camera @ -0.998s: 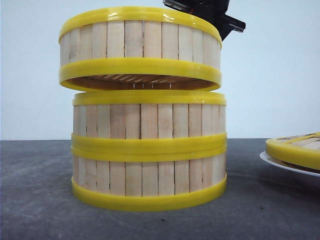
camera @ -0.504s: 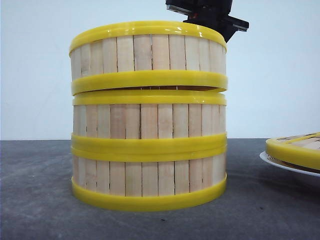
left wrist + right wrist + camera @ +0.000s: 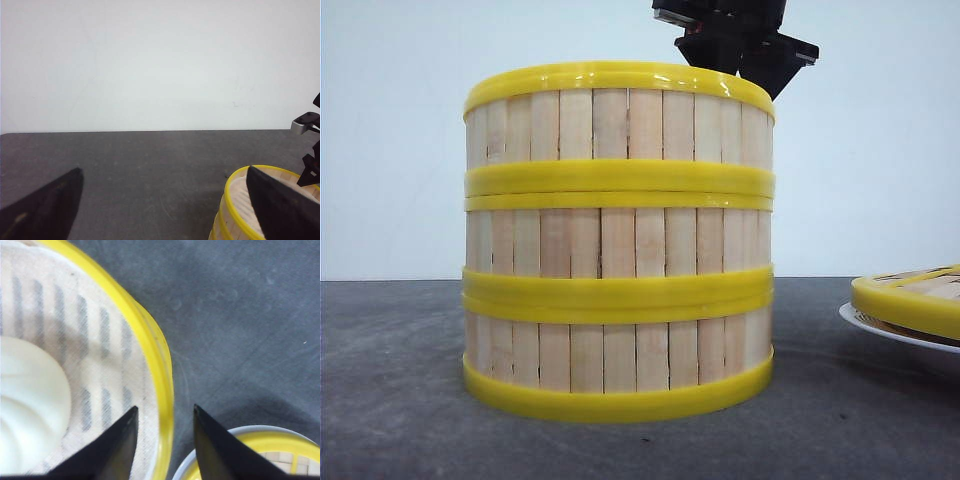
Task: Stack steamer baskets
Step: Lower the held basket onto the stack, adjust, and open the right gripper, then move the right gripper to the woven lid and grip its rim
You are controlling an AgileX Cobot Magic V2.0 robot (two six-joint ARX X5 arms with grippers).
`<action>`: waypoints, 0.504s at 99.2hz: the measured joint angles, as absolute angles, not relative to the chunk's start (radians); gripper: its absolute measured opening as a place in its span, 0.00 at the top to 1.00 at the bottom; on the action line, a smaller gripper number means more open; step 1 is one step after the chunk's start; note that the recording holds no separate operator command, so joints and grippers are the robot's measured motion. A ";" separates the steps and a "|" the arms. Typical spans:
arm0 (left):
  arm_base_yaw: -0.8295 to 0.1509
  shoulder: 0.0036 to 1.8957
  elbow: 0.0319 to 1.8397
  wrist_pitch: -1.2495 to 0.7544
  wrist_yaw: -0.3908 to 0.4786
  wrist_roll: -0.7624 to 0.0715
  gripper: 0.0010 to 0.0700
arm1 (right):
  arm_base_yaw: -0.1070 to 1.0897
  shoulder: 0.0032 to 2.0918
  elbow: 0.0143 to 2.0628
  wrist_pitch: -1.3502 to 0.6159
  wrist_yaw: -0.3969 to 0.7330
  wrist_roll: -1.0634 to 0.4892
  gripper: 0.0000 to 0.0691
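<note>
three steamer baskets stand as one straight stack on the dark grey counter [image 3: 400, 400], in the middle of the front view: the bottom basket [image 3: 618, 365] rests on the counter, the middle basket [image 3: 618, 240] sits on it with their yellow rims touching, and the top basket [image 3: 618, 125] sits level on the middle one, rim against rim with no gap showing. the right tool [image 3: 162, 437] is above the far right edge of the top basket; from the front only its black body shows over the rim. in the right wrist view its two dark fingers [image 3: 107, 452] stand a little apart, one on each side of the top basket's yellow rim, one over the cloth-lined inside and one outside; whether they press the wall or stand just clear of it cannot be told. inside that basket lies a white steamed bun [image 3: 30, 400] on a pale liner over the slats. at the right edge of the counter, apart from the stack, a white plate [image 3: 880, 330] carries a flat yellow-rimmed slatted lid [image 3: 910, 300]. the left tool [image 3: 162, 205] is off to the side over bare counter, its dark fingers spread wide with nothing between them; the stack appears near one finger in its view.
</note>
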State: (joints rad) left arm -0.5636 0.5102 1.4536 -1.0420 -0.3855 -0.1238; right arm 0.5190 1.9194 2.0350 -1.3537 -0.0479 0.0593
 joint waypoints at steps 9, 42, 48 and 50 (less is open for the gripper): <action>-0.564 0.510 1.454 -1.042 -0.385 -0.124 0.10 | 0.506 1.919 2.035 -1.354 -0.048 0.059 0.70; -0.564 0.510 1.454 -1.039 -0.385 -0.124 0.10 | 0.457 1.884 2.045 -1.340 -0.080 0.056 0.69; -0.564 0.510 1.453 -1.039 -0.385 -0.124 0.10 | 0.451 1.850 2.045 -1.332 -0.072 0.056 0.69; -0.564 0.510 1.454 -1.039 -0.385 -0.124 0.10 | 0.450 1.837 2.045 -1.331 -0.057 0.056 0.69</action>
